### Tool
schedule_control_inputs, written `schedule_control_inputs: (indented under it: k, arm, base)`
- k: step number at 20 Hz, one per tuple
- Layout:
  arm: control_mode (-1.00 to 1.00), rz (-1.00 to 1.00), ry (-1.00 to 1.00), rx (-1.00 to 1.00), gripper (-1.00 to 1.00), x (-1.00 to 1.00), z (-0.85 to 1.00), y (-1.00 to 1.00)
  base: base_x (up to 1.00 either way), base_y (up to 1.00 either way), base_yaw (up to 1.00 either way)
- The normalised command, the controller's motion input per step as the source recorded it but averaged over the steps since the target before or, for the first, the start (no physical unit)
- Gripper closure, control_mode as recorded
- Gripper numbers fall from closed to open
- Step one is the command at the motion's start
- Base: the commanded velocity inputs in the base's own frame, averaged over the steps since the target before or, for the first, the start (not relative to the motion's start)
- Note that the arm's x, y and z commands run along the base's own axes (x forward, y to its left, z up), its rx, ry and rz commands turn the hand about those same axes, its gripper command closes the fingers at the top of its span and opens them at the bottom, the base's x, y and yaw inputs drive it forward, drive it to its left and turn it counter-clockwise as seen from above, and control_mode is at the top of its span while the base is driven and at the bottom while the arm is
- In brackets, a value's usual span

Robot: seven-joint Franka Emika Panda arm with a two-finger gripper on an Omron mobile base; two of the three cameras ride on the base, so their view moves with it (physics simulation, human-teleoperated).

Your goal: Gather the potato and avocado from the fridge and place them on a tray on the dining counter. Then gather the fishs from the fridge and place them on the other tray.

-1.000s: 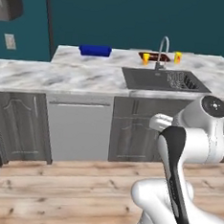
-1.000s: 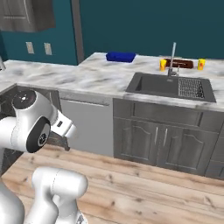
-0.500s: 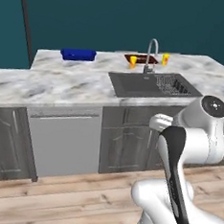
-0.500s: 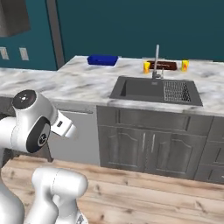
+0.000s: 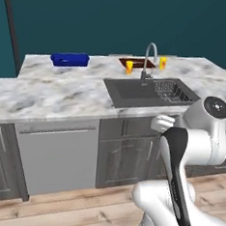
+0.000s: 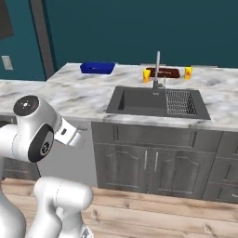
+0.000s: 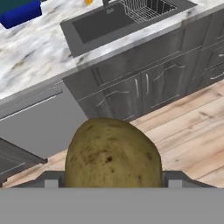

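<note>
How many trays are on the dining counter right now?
2: the blue tray on the far left side of the dining counter, the dark reddish-brown tray behind the faucet.

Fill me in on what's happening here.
The robot's gripper is holding a potato in front of the dining counter. The blue tray sits near the counter's far edge, and the dark reddish-brown tray lies behind the faucet. The potato is not yet on any tray.
</note>
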Motion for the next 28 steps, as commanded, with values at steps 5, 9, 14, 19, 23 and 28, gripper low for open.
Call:
schedule_control_inputs:
  k: [5,9,14,19,23,28]
  arm:
    - [1.00,0.00,0.00,0.00,1.00,0.00,0.00,0.00]
    - [1.00,0.00,0.00,0.00,1.00,0.00,0.00,0.00]
    - [1.00,0.00,0.00,0.00,1.00,0.00,0.00,0.00]
    - [1.00,0.00,0.00,0.00,1.00,0.00,0.00,0.00]
    - [1.00,0.00,0.00,0.00,1.00,0.00,0.00,0.00]
    - [1.00,0.00,0.00,0.00,1.00,0.00,0.00,0.00]
  base:
    - [0.51,-0.17,0.00]
    - [0.51,-0.36,0.00]
    - [0.50,-0.45,0.00]
    - [0.32,-0.71,0.06]
    - [0.13,-0.74,0.10]
    - [0.09,-0.77,0.12]
